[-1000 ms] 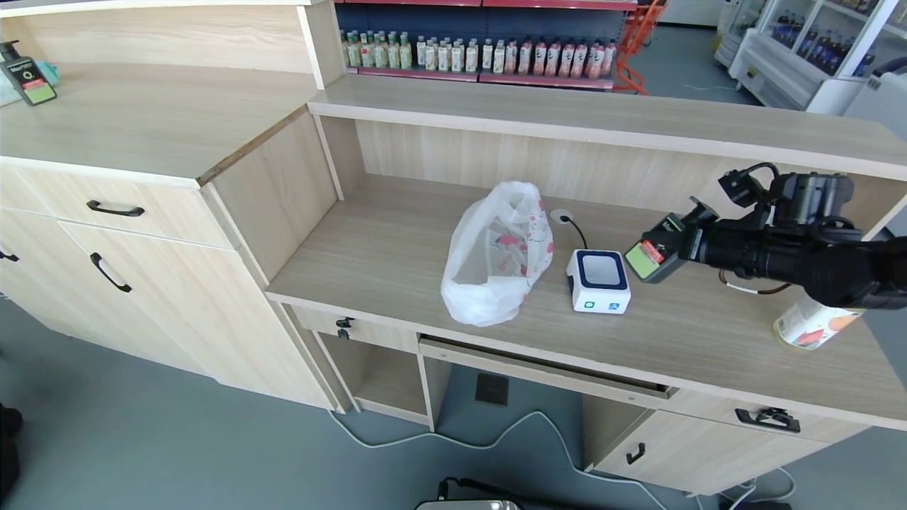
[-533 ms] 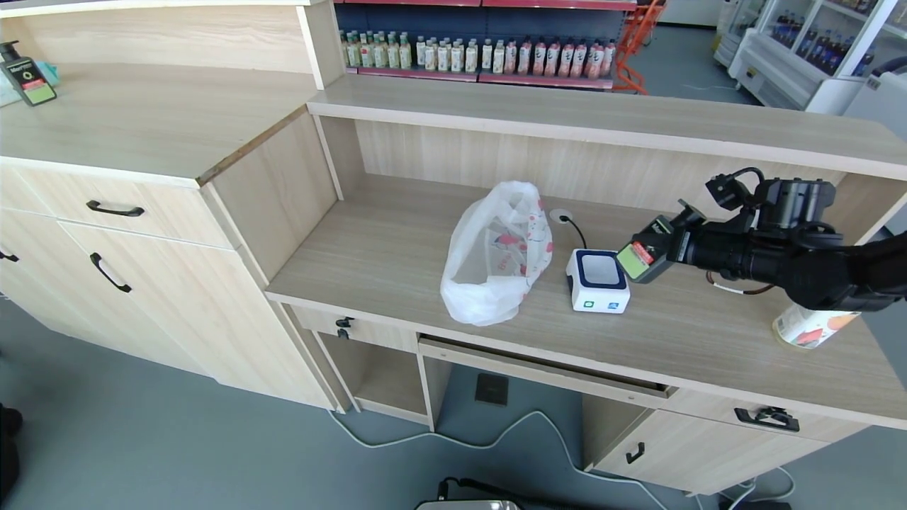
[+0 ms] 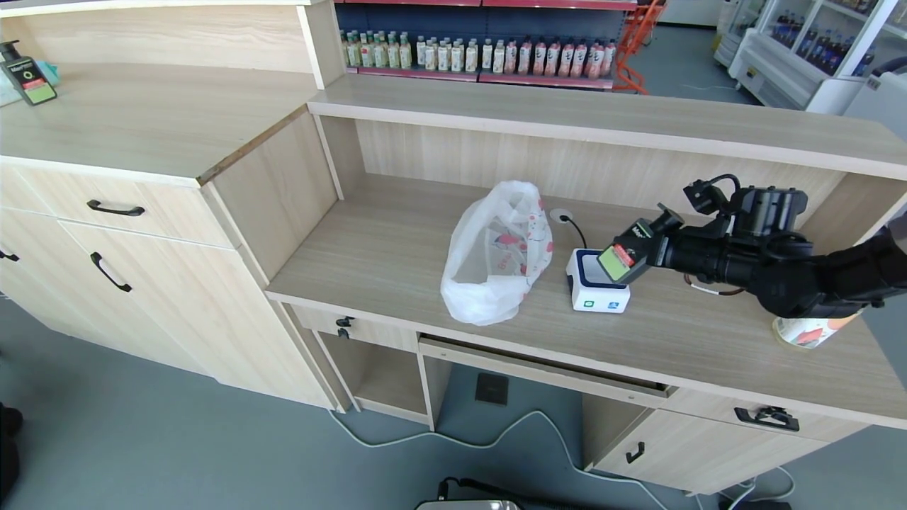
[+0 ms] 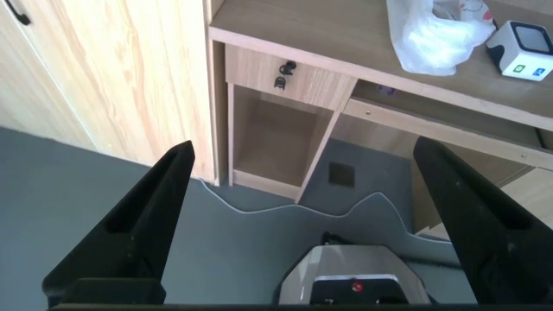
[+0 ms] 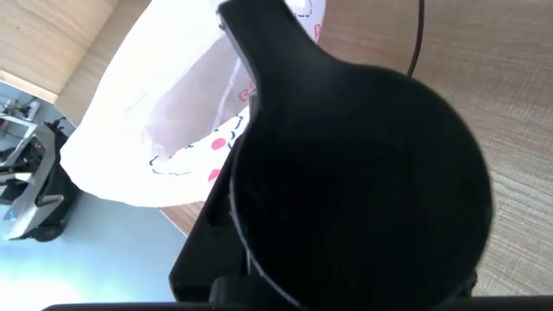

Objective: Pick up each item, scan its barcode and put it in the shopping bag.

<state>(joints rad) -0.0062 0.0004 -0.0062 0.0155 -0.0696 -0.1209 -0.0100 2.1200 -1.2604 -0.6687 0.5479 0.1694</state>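
At centre right of the head view, the right gripper [image 3: 655, 248] is clamped on a black bottle [image 3: 622, 260] with a green label. It holds the bottle tilted, just above the right side of the white scanner [image 3: 597, 292]. The label faces up toward us, and we cannot make out a barcode.

- The shopping bag [image 3: 496, 251] sits just left of the scanner on the desk [image 3: 397, 255], with its mouth slumped. In the right wrist view the bottle's dark bulk [image 5: 354, 173] hangs close to the bag.
- 1 printed cup [image 3: 804, 331] stands at the right edge, partly behind the arm.
- A 2nd pump bottle [image 3: 27, 76] stands on the counter in the upper left corner.
- The left gripper [image 4: 302, 155] is raised, its fingers spread wide and holding nothing, aimed at the floor below the desk.

We judge the step in hand to be the scan.

- Centre the bottle over the scanner's dark window, not its edge.
- Roll the wrist until the barcode side looks down at the glass.
- Hold steady, close to the housing and its cable [image 3: 575, 228] but not touching either.

We also judge that the sagging bag mouth will need a careful drop from above.
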